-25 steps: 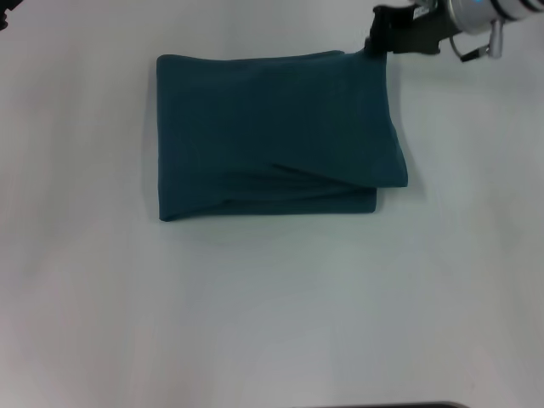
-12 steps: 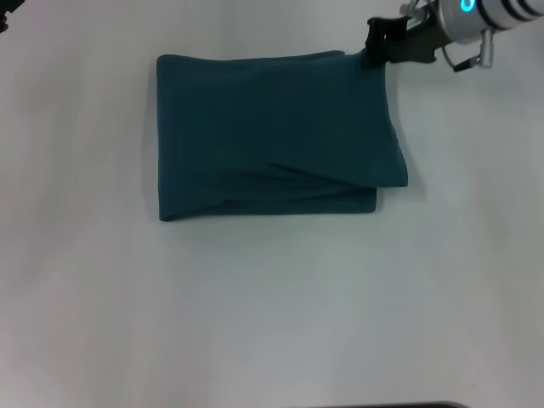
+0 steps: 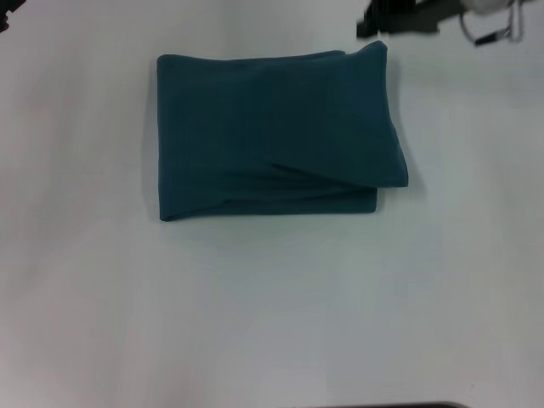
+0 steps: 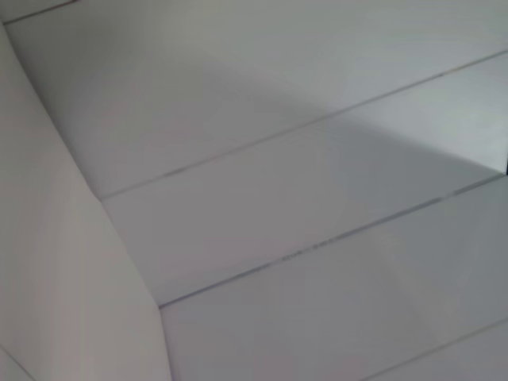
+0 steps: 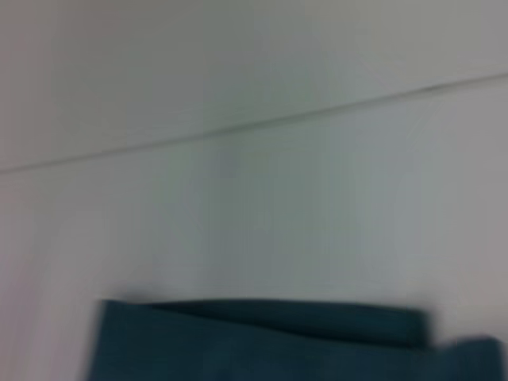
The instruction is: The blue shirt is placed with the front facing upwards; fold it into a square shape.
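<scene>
- One folded bundle is what I have in front of me: the blue shirt lies in the upper middle of the head view on the white table, roughly rectangular, layers stacked, no lettering showing.
- At the far upper left corner, only a dark sliver of my left gripper shows; whether it's open or closed, I can't tell.
- Moving right, the shirt's lower right edge shows an upper layer overhanging the one beneath, so the fold isn't perfectly flush.
- At the upper right, my right gripper hovers just off the shirt's top right corner, apart from the cloth, gripping nothing; its finger gap I can't make out.
- My read: folding looks essentially finished, perhaps only tidying left.
</scene>
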